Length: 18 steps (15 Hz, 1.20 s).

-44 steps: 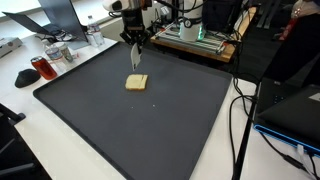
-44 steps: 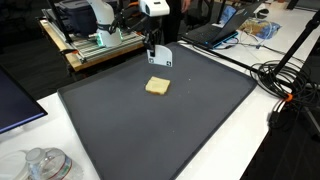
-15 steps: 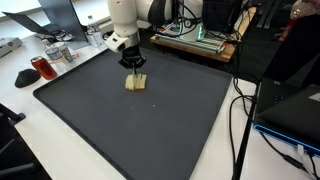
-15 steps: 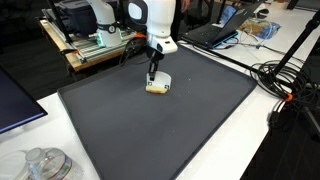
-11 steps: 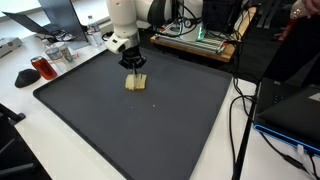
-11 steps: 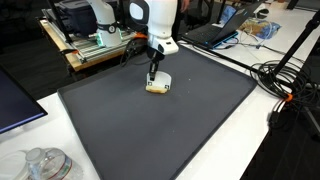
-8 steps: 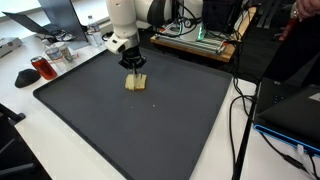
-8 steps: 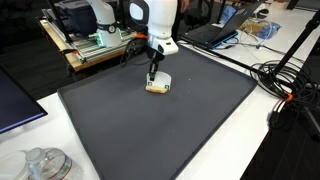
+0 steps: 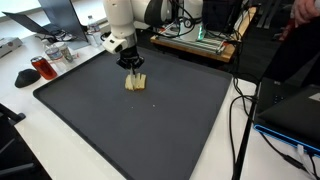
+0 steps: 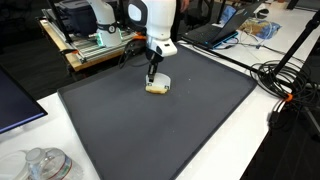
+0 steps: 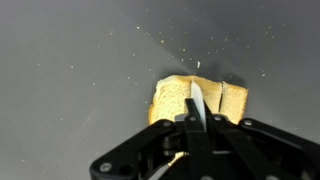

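A few seconds ago my gripper (image 9: pixel 134 70) hung clear above the far edge of the wide black rubbery mat (image 9: pixel 120 130), with the pale tan square slice of what looks like bread (image 9: pixel 135 83) lying free just nearer than it. Since then I have come down and forward. Over the last second my arm has shifted only slightly, and the slice now has cuts in it.

My two fingers are closed on a thin white blade. In both exterior views the blade meets the slice (image 10: pixel 157 88). The wrist view shows the same: the blade runs as a single narrow strip over the middle of the slice (image 11: pixel 170 100), crust showing on either side. The blade is pinched between my fingers.

I judge this to be contact from above and not a hold on the slice, since it lies flat on the mat and looks unlifted. It sits in the far part of the mat, left of the middle in an exterior view (image 9: pixel 135 83), well apart from every edge but the far one.

Beyond the mat are a wooden stand (image 9: pixel 195 42) with equipment on it and, far left on the white table (image 9: pixel 20 110), a small red-brown object (image 9: pixel 43 68).

I can read no brand, label or writing; everything off the mat is too small or blurred.
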Motion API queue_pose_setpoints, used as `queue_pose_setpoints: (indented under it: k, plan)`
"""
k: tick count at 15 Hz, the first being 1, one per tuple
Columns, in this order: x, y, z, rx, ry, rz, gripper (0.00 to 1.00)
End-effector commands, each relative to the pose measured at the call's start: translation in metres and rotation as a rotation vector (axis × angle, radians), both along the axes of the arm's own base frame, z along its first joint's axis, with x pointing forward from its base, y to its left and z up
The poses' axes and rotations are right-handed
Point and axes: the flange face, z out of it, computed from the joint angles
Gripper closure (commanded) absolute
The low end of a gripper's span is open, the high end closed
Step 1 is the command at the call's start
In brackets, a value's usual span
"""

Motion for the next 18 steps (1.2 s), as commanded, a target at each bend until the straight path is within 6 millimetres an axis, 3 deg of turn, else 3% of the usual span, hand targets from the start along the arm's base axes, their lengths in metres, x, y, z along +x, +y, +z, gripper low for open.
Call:
queue_pose_setpoints:
  k: [1, 14, 18]
  plan:
    - [-0.009, -0.006, -0.063, 0.005, 0.080, -0.008, 0.99]
    - [0.009, 0.010, -0.052, 0.024, 0.048, -0.006, 0.99]
    - [0.006, 0.003, -0.052, 0.010, 0.054, -0.013, 0.99]
